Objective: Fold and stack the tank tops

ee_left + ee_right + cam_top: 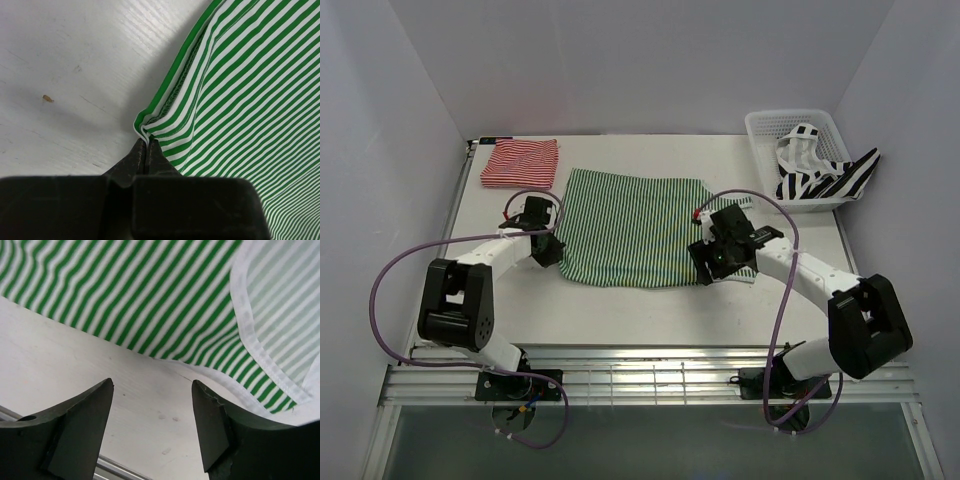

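Observation:
The green-and-white tank top [625, 228] lies spread flat in the middle of the table. My left gripper [548, 248] is shut on its left edge; in the left wrist view the pinched fold [141, 127] sticks out just past my closed left gripper [145, 142]. Over the top's near right corner, my right gripper [705, 265] stands open. Between its jaws is only bare table, with my right gripper [152, 390] just short of the striped hem [150, 295]. The red-and-white tank top [520, 163] lies folded at the back left. The black-and-white tank top [820, 175] hangs out of the basket.
A white lattice basket [765, 125] stands at the back right corner. Bare white table [650, 310] runs along the front of the green top, ending at a metal rail [650, 365]. White walls close in the back and both sides.

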`<state>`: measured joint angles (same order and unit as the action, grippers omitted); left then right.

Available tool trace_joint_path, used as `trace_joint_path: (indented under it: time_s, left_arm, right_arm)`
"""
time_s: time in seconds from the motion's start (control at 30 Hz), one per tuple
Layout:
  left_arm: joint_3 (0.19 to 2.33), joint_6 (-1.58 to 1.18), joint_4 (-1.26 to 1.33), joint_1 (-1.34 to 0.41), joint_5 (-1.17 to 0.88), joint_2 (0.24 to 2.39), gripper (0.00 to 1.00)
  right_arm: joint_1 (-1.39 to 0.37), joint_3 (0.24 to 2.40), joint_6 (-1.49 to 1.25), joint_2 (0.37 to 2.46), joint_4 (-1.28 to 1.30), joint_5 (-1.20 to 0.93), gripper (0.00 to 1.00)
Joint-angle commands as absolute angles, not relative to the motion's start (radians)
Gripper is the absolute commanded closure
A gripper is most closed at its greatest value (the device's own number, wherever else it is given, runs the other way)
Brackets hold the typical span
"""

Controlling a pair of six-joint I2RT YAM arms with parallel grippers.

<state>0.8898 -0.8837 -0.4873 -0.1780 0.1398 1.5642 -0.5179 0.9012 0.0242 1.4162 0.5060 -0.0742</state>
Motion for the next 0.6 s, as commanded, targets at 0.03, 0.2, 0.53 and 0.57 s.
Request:
trace_joint_path:
  time_s: [0.03, 0.2, 0.53, 0.57]
  left_arm:
    - [0.861, -0.893, -0.486, -0.176, 0.146, 1.491, 1.00]
    - [0.851, -0.888, -0.489, -0.176, 0.146, 1.476, 1.00]
    - [0.848, -0.890, -0.489, -0.176, 0.126, 1.473, 1.00]
    - [0.848, -0.890, -0.489, -0.176, 0.126, 1.471, 1.00]
  right_arm:
    - [-0.502, 0.831, -0.132, 1.362, 0.406, 0.118, 0.28]
    - [-0.367, 0.818, -0.218, 1.344, 0.420, 0.239, 0.26]
    - [-0.153, 0.772, -0.247, 1.362, 0.426, 0.097, 0.36]
    - [-0.153, 0.755, -0.247, 1.367, 0.422, 0.078, 0.36]
